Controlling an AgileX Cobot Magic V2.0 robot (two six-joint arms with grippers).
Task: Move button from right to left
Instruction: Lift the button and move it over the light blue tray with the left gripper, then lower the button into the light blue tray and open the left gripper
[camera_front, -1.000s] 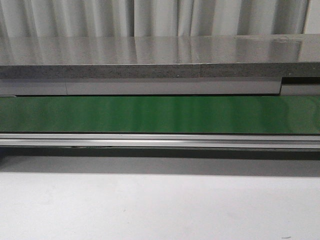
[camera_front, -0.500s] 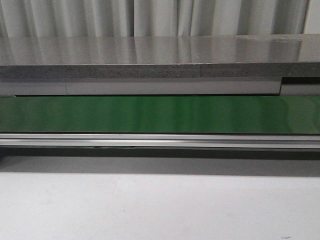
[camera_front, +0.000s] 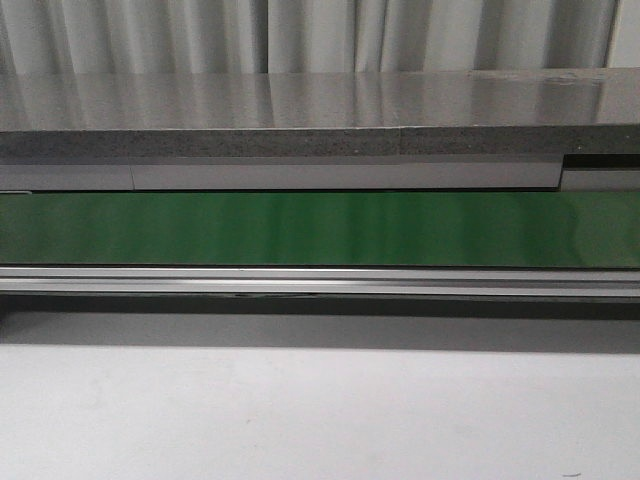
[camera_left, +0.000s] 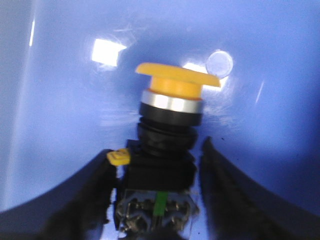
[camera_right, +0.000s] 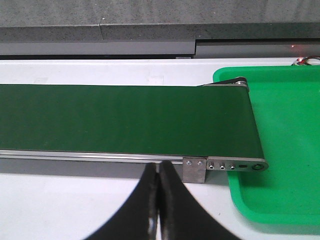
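Note:
The button (camera_left: 170, 100) has a yellow-orange mushroom head, a silver ring and a black body on a clear contact block. It shows only in the left wrist view, against the glossy blue inside of a bin (camera_left: 60, 90). My left gripper (camera_left: 156, 150) stands around its black body with the jaws apart. Thin strips of blue show between the body and each finger, and a small yellow tab touches one fingertip (camera_left: 102, 165). My right gripper (camera_right: 159, 170) is shut and empty, over the white table just in front of the green belt (camera_right: 125, 117). Neither gripper nor the button shows in the front view.
The green belt (camera_front: 320, 228) runs across the front view behind a metal rail (camera_front: 320, 280), with a grey stone shelf (camera_front: 300, 110) behind it. In the right wrist view a green tray (camera_right: 285, 150) lies under the belt's end roller (camera_right: 235, 82).

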